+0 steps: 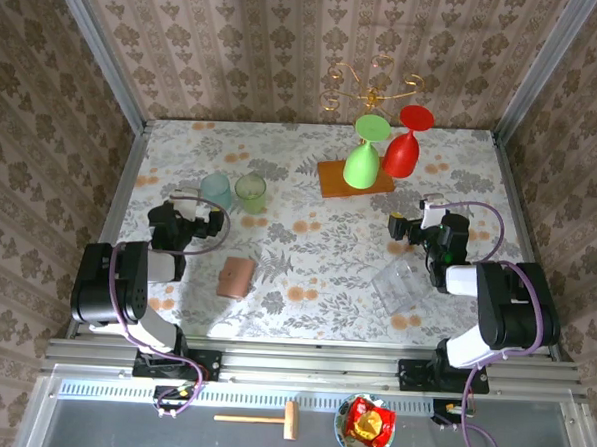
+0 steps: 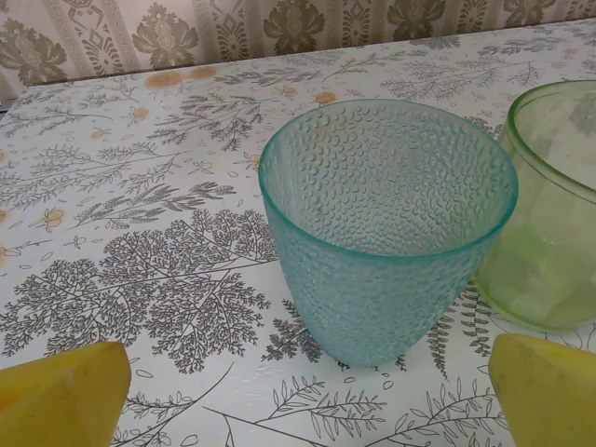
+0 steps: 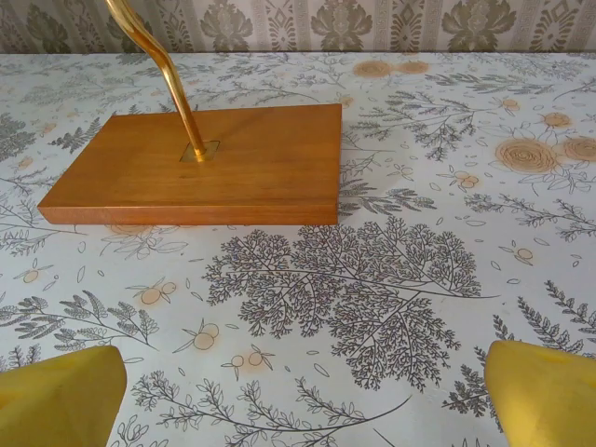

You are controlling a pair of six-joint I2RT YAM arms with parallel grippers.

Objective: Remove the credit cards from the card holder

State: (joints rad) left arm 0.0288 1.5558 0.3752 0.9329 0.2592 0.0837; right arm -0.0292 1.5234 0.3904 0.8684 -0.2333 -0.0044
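Floral-printed tabletop (image 1: 307, 244) fills the middle of the top view, with patterned wallpaper on three sides. The card holder (image 1: 238, 277) lies flat and folded shut at lower left of centre, a brown rectangle alone on the cloth; what it holds is hidden. Above and slightly left of it stand a teal dimpled cup (image 1: 217, 190) and a pale green cup (image 1: 250, 191), just beside each other.

The left tool (image 2: 303, 396) sits low, facing the teal cup. In its wrist view the two yellow fingertips (image 2: 65, 391) lie in the bottom corners of the frame, spread wide, gripping nothing. The right tool (image 3: 303, 396) is likewise spread wide and has hold of nothing. Its wrist view looks at the wooden board (image 3: 205, 168) in the upper left, with a gold stem (image 3: 158, 65) rising from it.

In the top view a green goblet (image 1: 363, 157) and a red goblet (image 1: 408, 149) are at that board. A clear plastic container (image 1: 400, 284) lies at lower right.
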